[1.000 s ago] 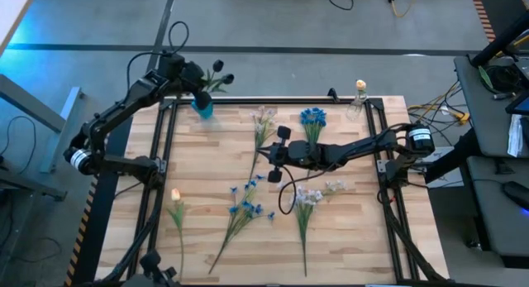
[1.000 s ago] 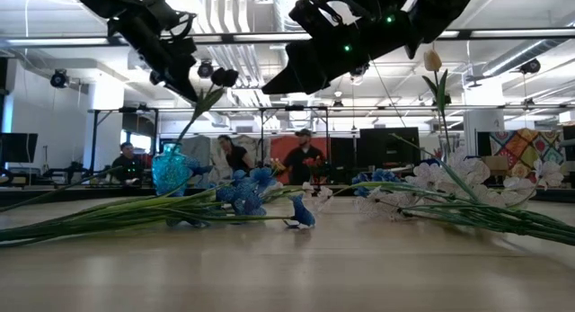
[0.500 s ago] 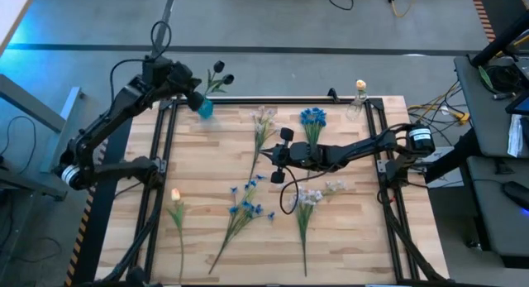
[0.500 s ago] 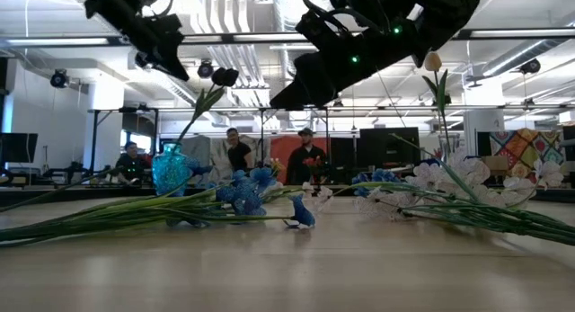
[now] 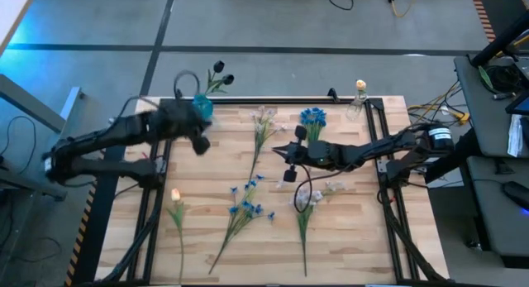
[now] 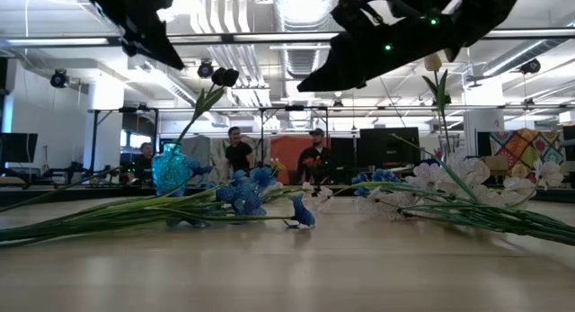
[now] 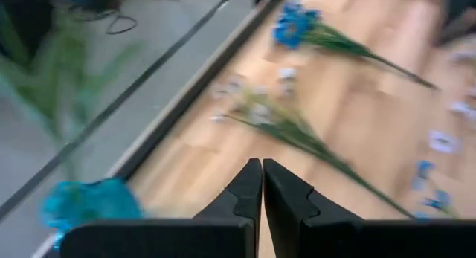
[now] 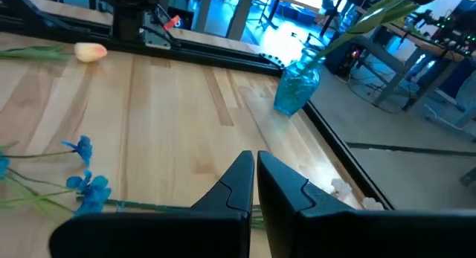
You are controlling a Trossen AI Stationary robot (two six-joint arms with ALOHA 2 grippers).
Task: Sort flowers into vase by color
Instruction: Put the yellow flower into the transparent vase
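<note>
A blue glass vase (image 5: 202,107) stands at the table's far-left corner, with a dark-blossomed stem (image 5: 219,72) leaning out of it. A clear vase (image 5: 359,102) at the far right holds a peach tulip (image 5: 360,85). On the wood lie a white-lilac sprig (image 5: 263,126), a blue bunch (image 5: 312,117), a blue sprig (image 5: 244,208), a second white sprig (image 5: 306,200) and a peach tulip (image 5: 175,196). My left gripper (image 5: 201,144) hangs shut just near of the blue vase (image 7: 89,202). My right gripper (image 5: 283,152) is shut above the table's middle, between the white-lilac sprig and the blue bunch.
Black rails (image 5: 161,179) run along the table's left and right sides. Bare wood (image 5: 364,229) lies at the near right corner. In the low view, people (image 6: 238,155) sit in the room beyond the table.
My left gripper has swung from above the blue vase's flower toward the table's near edge and now sits beside the vase; the dark-blossomed stem stays in the vase. My right gripper has drifted a little toward the table's right edge. The flowers on the table have stayed put.
</note>
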